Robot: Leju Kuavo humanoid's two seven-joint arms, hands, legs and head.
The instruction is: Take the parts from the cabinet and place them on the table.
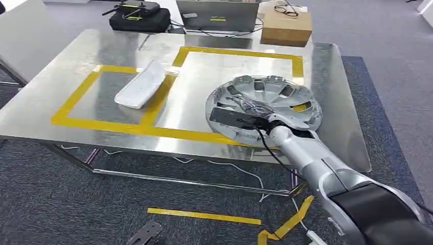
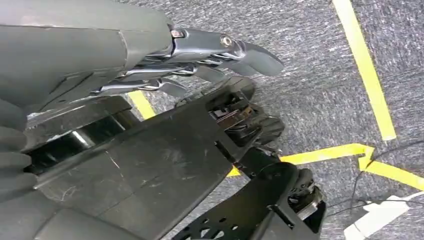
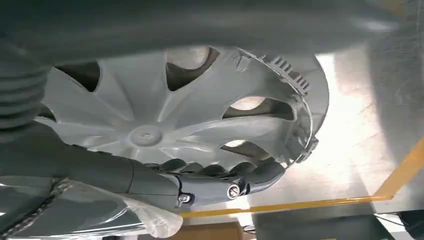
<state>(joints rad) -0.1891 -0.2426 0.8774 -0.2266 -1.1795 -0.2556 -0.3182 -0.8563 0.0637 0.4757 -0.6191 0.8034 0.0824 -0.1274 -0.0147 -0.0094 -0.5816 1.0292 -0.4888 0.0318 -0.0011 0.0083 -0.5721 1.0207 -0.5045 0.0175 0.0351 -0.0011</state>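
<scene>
At centre right of the head view, the robot's right hand (image 1: 244, 116) is over a silver wheel cover (image 1: 278, 97), fingers (image 3: 220, 170) extended over its spoked face, as the cover is lying on the steel worktop (image 1: 204, 76) across the front and right tape of the right-hand yellow rectangle (image 1: 240, 53). Left of it, a white curved part (image 1: 140, 84) is lying across the tape of the neighbouring rectangle. At the frame's top, a cardboard box (image 1: 286, 26) and a black case (image 1: 139, 18) are sitting beyond the worktop. Over grey carpet, the left hand (image 2: 210, 55) is hanging with fingers extended together, holding nothing.
</scene>
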